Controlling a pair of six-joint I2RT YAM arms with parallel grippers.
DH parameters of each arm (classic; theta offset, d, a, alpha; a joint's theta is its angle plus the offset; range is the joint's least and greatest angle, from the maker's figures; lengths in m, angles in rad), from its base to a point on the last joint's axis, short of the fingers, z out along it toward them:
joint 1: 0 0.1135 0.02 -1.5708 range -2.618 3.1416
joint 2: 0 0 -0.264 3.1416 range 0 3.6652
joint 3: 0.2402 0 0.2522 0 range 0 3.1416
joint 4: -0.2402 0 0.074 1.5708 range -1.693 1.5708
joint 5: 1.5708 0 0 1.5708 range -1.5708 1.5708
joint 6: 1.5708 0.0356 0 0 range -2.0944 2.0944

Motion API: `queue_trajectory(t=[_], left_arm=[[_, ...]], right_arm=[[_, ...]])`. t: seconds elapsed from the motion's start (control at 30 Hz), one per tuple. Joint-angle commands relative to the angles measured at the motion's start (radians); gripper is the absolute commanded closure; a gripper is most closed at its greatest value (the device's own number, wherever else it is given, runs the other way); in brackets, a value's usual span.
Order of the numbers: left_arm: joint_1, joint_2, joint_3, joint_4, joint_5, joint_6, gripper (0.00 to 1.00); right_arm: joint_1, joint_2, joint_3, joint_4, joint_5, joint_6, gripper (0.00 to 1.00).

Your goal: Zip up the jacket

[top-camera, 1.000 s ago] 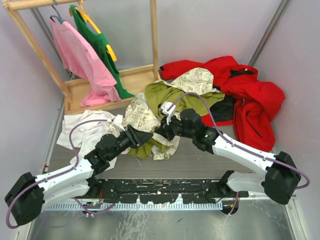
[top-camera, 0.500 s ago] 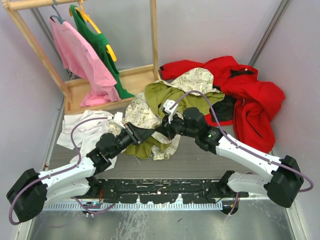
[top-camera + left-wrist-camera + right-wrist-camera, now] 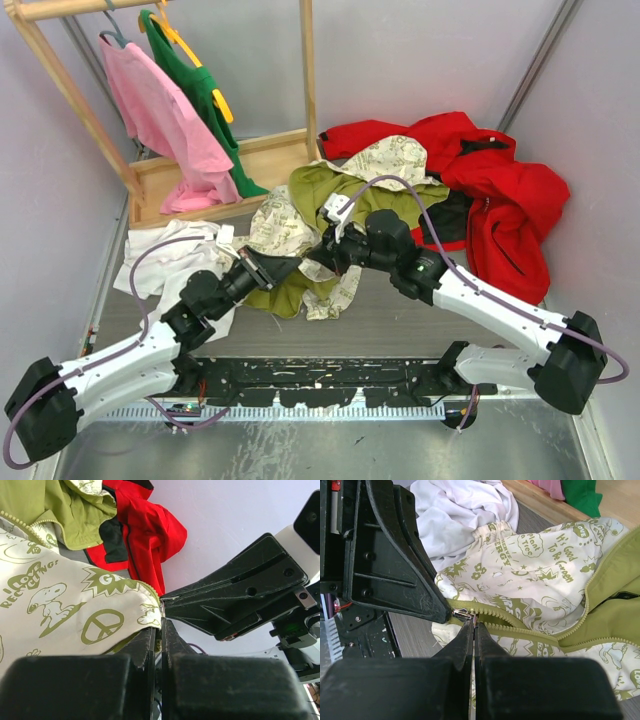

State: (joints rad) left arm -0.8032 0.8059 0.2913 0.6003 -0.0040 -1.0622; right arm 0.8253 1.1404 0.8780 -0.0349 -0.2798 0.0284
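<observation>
The jacket [image 3: 322, 186] is lying crumpled mid-desk, toward the far edge. The left hand [image 3: 161, 627] is clenching its edge; the right hand [image 3: 473, 625] is pinching the zipper slider [image 3: 461, 614]. Both are gripping thinly, so a pull is risking slippage or cloth jamming the teeth.

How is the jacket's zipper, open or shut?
Open. The jacket lies crumpled, its two rows of teeth apart, and the slider sits at one end by the right gripper.

jacket [image 3: 60, 610] — "I LOVE RECYCLING!"
</observation>
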Motion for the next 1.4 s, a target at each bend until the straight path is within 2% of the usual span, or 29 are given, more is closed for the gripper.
queue_trajectory(t=[0.0, 0.1, 0.37, 0.6, 0.73, 0.9, 1.07, 1.23, 1.37], left_arm=[[0.003, -0.046, 0.011, -0.005, -0.018, 0.013, 1.00], [0.003, -0.065, 0.017, -0.067, -0.027, 0.014, 1.00], [0.003, -0.173, 0.010, -0.356, -0.071, -0.004, 1.00], [0.003, -0.298, 0.002, -0.568, -0.144, 0.027, 1.00], [0.007, -0.290, 0.071, -0.660, -0.191, 0.098, 1.00], [0.064, -0.101, 0.256, -0.674, -0.108, 0.230, 1.00], [0.267, 0.169, 0.485, -0.575, 0.161, 0.262, 1.00], [0.352, 0.368, 0.860, -0.664, 0.294, 0.333, 1.00], [0.375, 0.430, 1.122, -0.753, 0.340, 0.389, 1.00]], right_arm=[[0.000, 0.011, 0.051, 0.009, 0.021, -0.008, 0.99], [0.000, 0.016, 0.067, -0.015, 0.057, -0.016, 0.99], [-0.018, 0.088, 0.148, -0.179, 0.233, -0.048, 0.99], [-0.065, 0.132, 0.137, -0.186, 0.299, -0.048, 0.99], [-0.123, 0.137, 0.147, -0.180, 0.319, -0.048, 0.99], [-0.185, 0.120, 0.179, -0.157, 0.321, -0.064, 0.99], [-0.271, 0.096, 0.285, -0.175, 0.355, -0.099, 0.99], [-0.319, 0.065, 0.456, -0.223, 0.379, -0.158, 0.99], [-0.321, 0.042, 0.600, -0.277, 0.408, -0.198, 0.99]])
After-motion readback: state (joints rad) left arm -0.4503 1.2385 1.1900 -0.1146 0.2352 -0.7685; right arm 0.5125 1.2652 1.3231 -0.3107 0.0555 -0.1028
